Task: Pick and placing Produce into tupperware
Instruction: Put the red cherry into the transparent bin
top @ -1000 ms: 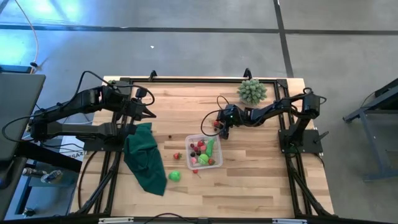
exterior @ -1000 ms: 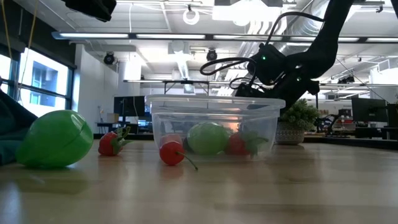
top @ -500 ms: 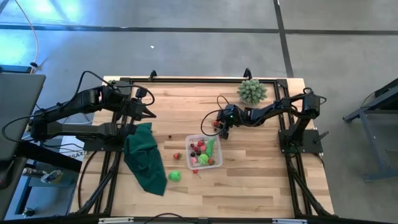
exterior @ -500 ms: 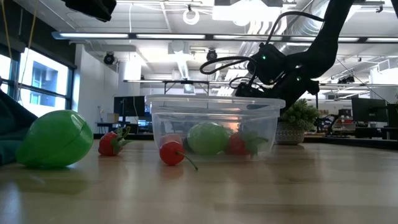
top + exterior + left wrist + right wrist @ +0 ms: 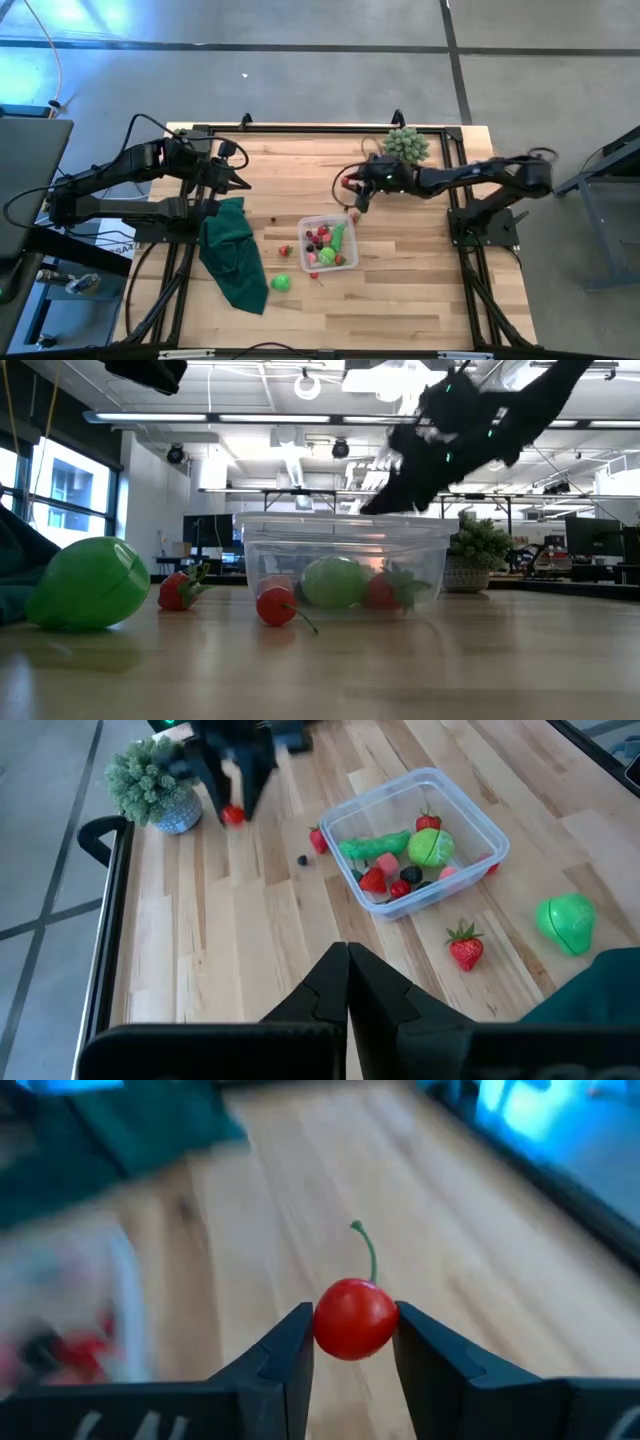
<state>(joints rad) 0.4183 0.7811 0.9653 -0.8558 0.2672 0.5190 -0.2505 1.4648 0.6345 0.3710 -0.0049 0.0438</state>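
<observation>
My right gripper [image 5: 352, 1328] is shut on a red cherry [image 5: 354, 1318] with a green stem. It hangs above the wood table beyond the far side of the tupperware [image 5: 328, 243], as the left wrist view shows [image 5: 232, 798]. The clear tupperware [image 5: 415, 840] stands on its base and holds several red, pink and green pieces. On the table near it lie a strawberry [image 5: 465, 948], a green round fruit [image 5: 565, 918] and another cherry [image 5: 275, 606]. My left gripper [image 5: 347, 965] is shut and waits at the table's left side [image 5: 238, 180]. My right gripper pinches the cherry's round body [image 5: 350, 1342] between its two fingers [image 5: 290, 1348], at their free ends. The fingers come in at a slant, more sideways than down. The cherry is lifted clear of the table [image 5: 233, 815], and its stem [image 5: 366, 1250] sticks out past the fingertips.
A dark green cloth [image 5: 235, 255] lies crumpled left of the tupperware. A pale green spiky plant in a pot [image 5: 405, 146] stands at the far edge. A red piece [image 5: 319, 840] and a tiny dark one [image 5: 303, 861] lie on the table by the tupperware's far side.
My right gripper has risen from just above the table beyond the tupperware, still shut on the cherry, which now hangs well clear of the wood. Its arm has stretched out straighter. The left arm has kept still.
</observation>
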